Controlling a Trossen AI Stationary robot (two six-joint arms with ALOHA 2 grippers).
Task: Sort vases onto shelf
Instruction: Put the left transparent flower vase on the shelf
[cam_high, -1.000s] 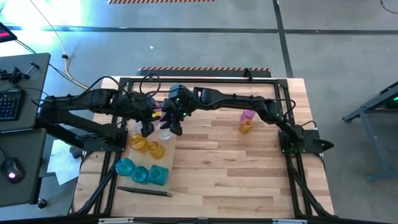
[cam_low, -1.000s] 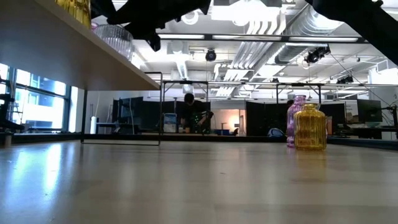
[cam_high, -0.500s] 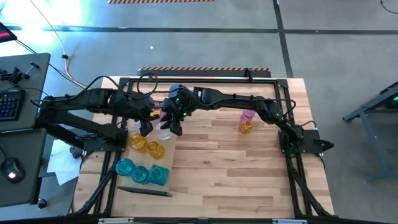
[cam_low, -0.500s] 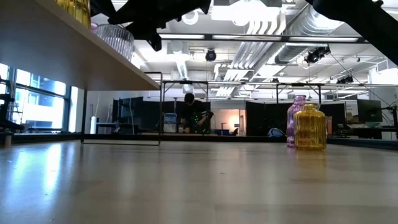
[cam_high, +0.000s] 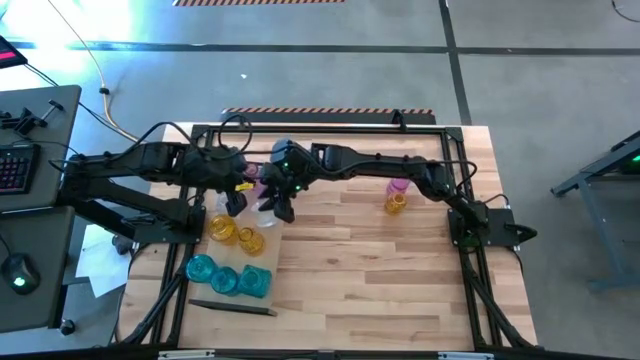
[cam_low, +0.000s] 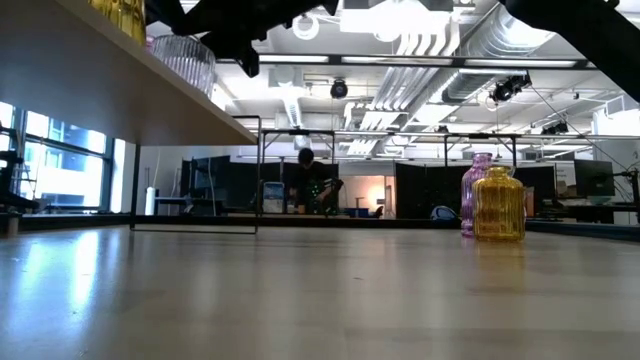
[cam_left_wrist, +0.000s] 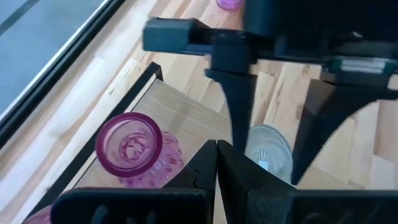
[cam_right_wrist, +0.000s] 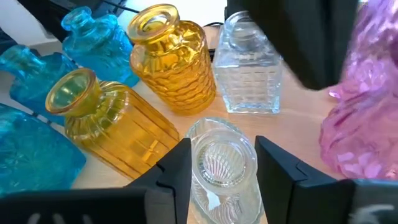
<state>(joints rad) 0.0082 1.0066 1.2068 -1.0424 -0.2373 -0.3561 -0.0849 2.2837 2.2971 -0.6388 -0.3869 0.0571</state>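
On the shelf (cam_high: 268, 232), we log the right gripper (cam_right_wrist: 217, 163), jaws apart, straddling a clear ribbed vase (cam_right_wrist: 219, 167) beside two amber vases (cam_right_wrist: 118, 123). The left gripper (cam_left_wrist: 216, 163), jaws together, hovers near a pink vase (cam_left_wrist: 134, 148). Two vases (cam_high: 396, 197) stand on the bench (cam_high: 380, 270).

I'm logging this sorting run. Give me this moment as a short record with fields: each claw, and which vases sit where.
right claw: open, straddling the clear ribbed vase on the shelf
left claw: shut, empty, above the shelf near a pink vase
on shelf: two amber vases, teal vases, clear square bottle
still on table: amber vase and pink vase
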